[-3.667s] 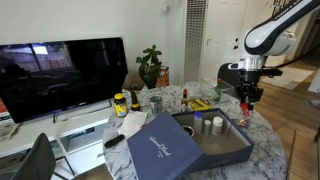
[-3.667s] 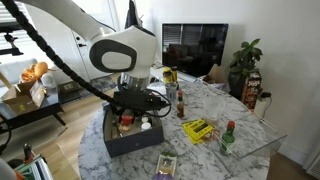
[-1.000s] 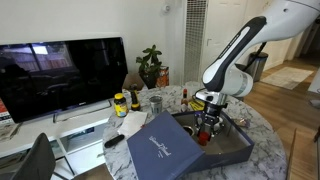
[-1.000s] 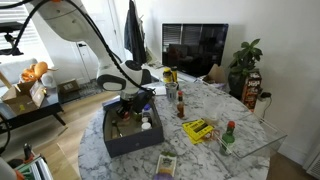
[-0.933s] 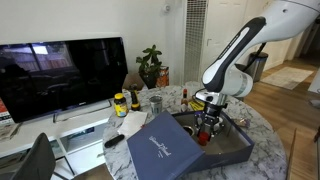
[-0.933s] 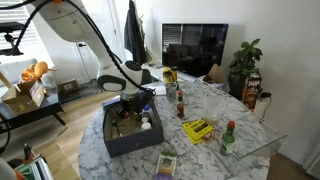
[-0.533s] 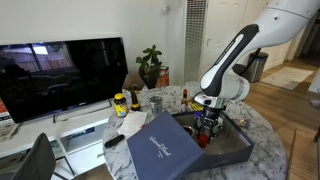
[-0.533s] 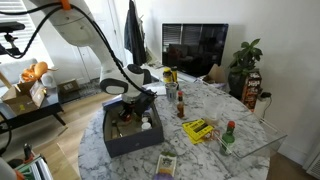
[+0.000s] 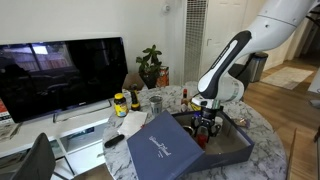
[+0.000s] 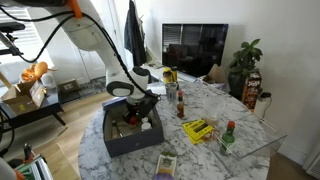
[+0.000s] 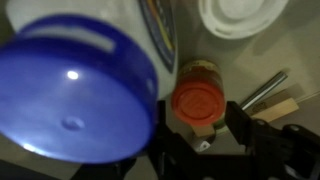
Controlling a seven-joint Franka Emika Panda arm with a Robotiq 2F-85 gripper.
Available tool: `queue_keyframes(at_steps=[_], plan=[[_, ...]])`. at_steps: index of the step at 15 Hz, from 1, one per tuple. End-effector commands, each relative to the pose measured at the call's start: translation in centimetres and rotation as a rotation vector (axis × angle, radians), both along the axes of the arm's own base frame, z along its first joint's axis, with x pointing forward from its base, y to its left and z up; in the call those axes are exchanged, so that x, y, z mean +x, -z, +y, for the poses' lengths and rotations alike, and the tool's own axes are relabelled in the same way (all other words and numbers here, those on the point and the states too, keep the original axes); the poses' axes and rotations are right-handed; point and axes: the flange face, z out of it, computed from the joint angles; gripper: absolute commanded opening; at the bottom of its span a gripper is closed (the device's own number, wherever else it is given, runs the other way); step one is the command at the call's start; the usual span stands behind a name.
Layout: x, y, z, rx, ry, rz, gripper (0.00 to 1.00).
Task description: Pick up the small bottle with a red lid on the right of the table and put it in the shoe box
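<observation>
Closest to the wrist camera, the gripper (image 11: 208, 130) is entering from the bottom edge, its dark fingers (image 11: 258, 135) standing either side of the small bottle with a red lid (image 11: 198, 100). The bottle is showing mainly its round, bright red cap from above; only a sliver of body is showing past the cap, brownish with a paler band. The fingers are flanking the cap closely, but whether they are pressing on it or standing just clear cannot be told from this blurred view. Just beside the bottle, a large blue cap (image 11: 80, 90) on a white container (image 11: 150, 25) is filling most of the picture, and a round white cap (image 11: 240, 15) is lying beyond at the top edge. In both exterior views the gripper (image 9: 207, 122) (image 10: 138, 112) is reaching down inside the navy shoe box (image 9: 228, 156) (image 10: 125, 143), placing the bottle within the box walls; the bottle's red cap can be picked out there. The box is sitting on the marble-patterned table (image 9: 264, 140) (image 10: 205, 158), its lettered lid (image 9: 165, 143) leaning tilted against one side. A dark television (image 9: 60, 75) is standing farthest back.
</observation>
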Motion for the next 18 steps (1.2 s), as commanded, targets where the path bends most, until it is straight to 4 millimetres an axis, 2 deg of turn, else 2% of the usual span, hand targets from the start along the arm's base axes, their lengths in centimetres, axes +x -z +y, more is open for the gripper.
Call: queue_keyframes(at_steps=[1,2,6,9,11,14,16,17,18], plan=[[0.1,0.1,-0.1,0.002,-0.011,0.025,0.95],[-0.1,-0.1,0.0,0.006,-0.023,0.028,1.00],[-1.6,-2.0,1.4,0.048,-0.122,-0.001,1.00],[-4.6,-4.2,2.0,0.057,-0.188,0.002,1.00],[-6.9,-6.8,0.8,0.022,-0.095,-0.096,1.00],[-9.0,-10.4,-0.4,0.017,0.029,-0.239,1.00],[-10.3,-13.0,-0.8,0.022,0.061,-0.344,1.00],[-11.5,-13.6,-1.0,0.004,0.035,-0.353,1.00],[-8.5,-11.6,-0.3,0.037,0.042,-0.297,1.00]])
